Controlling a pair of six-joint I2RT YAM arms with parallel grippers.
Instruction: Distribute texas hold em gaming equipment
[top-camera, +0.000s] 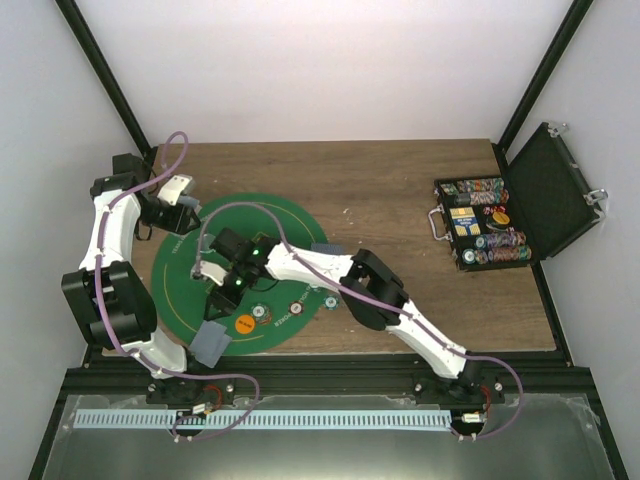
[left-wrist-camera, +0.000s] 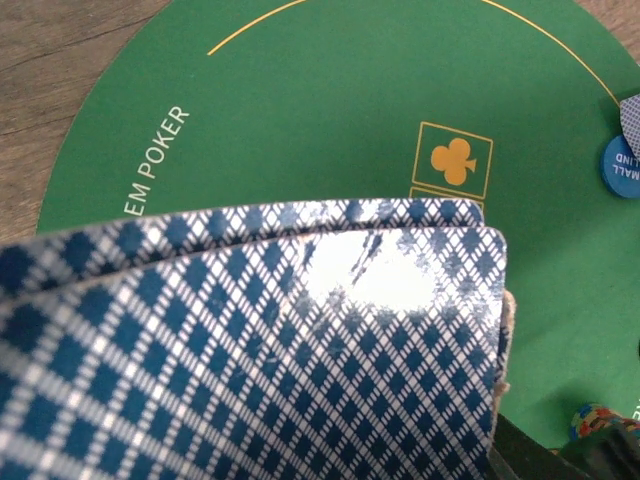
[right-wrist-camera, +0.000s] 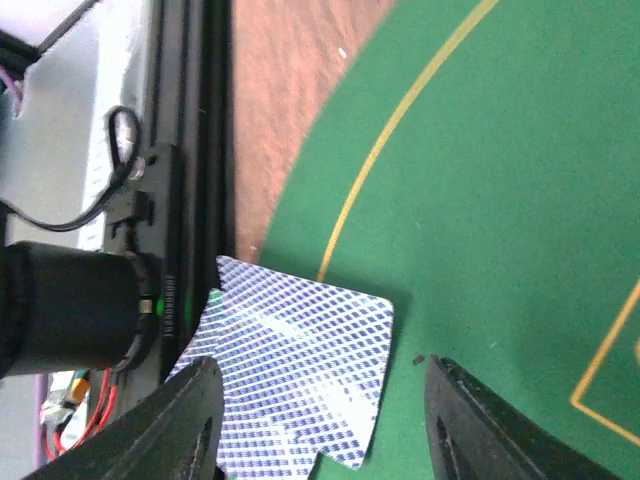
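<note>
My left gripper hovers over the far left rim of the green felt mat. It holds a fanned stack of playing cards with blue diamond backs; the stack hides its fingers. My right gripper is open over the mat's near left part. A few face-down cards lie between its fingers at the mat's near edge, and they also show in the top view. An orange chip and three more chips lie on the near side of the mat. A blue chip lies on the felt.
An open black case with rows of chips stands at the right of the wooden table. One card lies on the mat's right side. A black rail and cables run along the table's near edge.
</note>
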